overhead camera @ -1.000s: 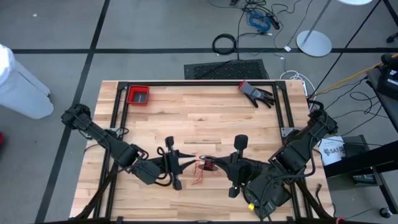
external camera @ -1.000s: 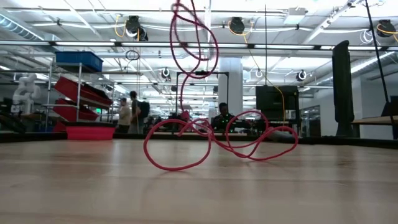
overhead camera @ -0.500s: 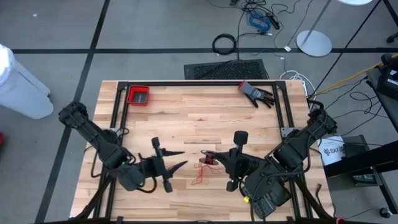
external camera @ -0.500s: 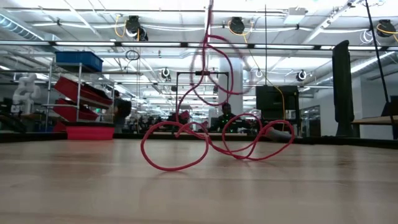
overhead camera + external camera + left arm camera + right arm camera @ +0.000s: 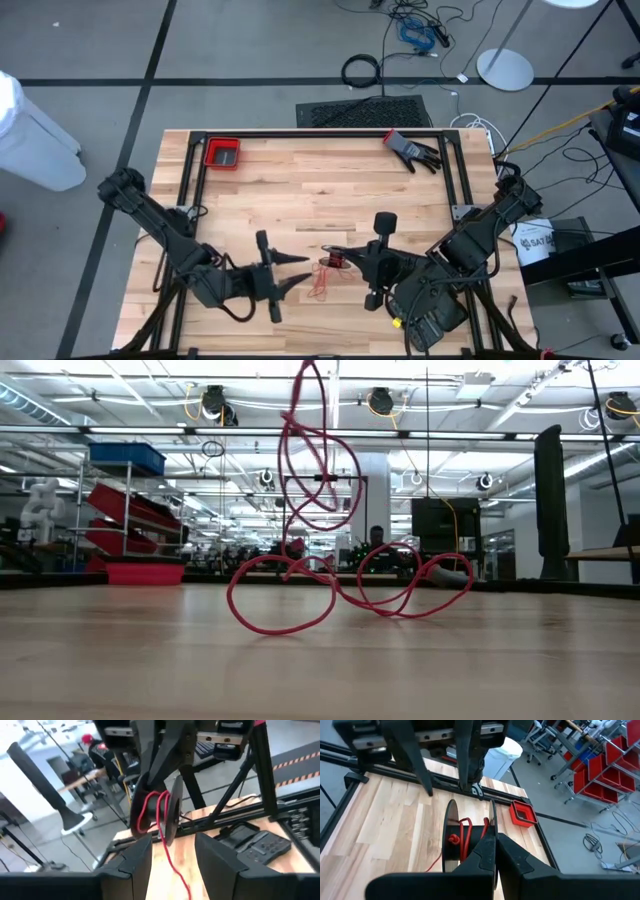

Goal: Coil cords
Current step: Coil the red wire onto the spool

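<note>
My left pincer (image 5: 292,272) sits just to the left of the spool with its fingers (image 5: 131,865) spread apart and nothing in them, ready, I think, to catch the loose red cord (image 5: 320,283) that lies in messy loops on the table (image 5: 300,190). My right pincer (image 5: 336,260) is squeezed shut on the little black spool (image 5: 337,263), holding it up near the middle of the table so the cord can wind around it. The small red bin (image 5: 222,153) is far off at the back corner, and there is nothing in it.
</note>
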Motion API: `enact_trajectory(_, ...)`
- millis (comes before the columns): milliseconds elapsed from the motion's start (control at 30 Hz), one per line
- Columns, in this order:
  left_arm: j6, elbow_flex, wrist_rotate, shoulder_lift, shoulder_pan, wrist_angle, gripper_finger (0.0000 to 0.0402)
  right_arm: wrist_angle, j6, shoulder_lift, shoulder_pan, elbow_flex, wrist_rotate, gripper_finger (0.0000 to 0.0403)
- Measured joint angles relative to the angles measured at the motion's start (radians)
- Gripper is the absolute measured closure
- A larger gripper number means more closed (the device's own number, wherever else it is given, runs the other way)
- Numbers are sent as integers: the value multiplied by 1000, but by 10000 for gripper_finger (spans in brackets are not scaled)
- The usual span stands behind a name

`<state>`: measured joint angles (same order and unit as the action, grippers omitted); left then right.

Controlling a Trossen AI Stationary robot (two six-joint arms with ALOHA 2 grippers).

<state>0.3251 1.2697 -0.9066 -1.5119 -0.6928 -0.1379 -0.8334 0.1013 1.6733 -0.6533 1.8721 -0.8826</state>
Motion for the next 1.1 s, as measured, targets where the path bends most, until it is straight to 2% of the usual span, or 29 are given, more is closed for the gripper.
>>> enact_trajectory(200, 85, 0, -7, -59, 27, -113, 256, 0, -1, 0, 0, 0, 1, 403)
enact_trajectory(333, 101, 0, -12, -74, 45, -119, 267, 0, -6, 0, 0, 0, 50, 403)
enact_trajectory(567, 100, 0, 6, -74, 51, -135, 290, 2, -9, 0, 0, 0, 52, 403)
enact_trajectory(667, 94, 0, 44, -74, 51, -141, 308, 3, -12, 0, 0, 0, 52, 403)
enact_trajectory(1000, 73, 0, 68, -74, 52, -140, 387, 8, -12, 0, 6, 0, 52, 403)
enact_trajectory(1100, 71, 0, 69, -74, 52, -140, 395, 8, -16, 0, 7, 0, 68, 403)
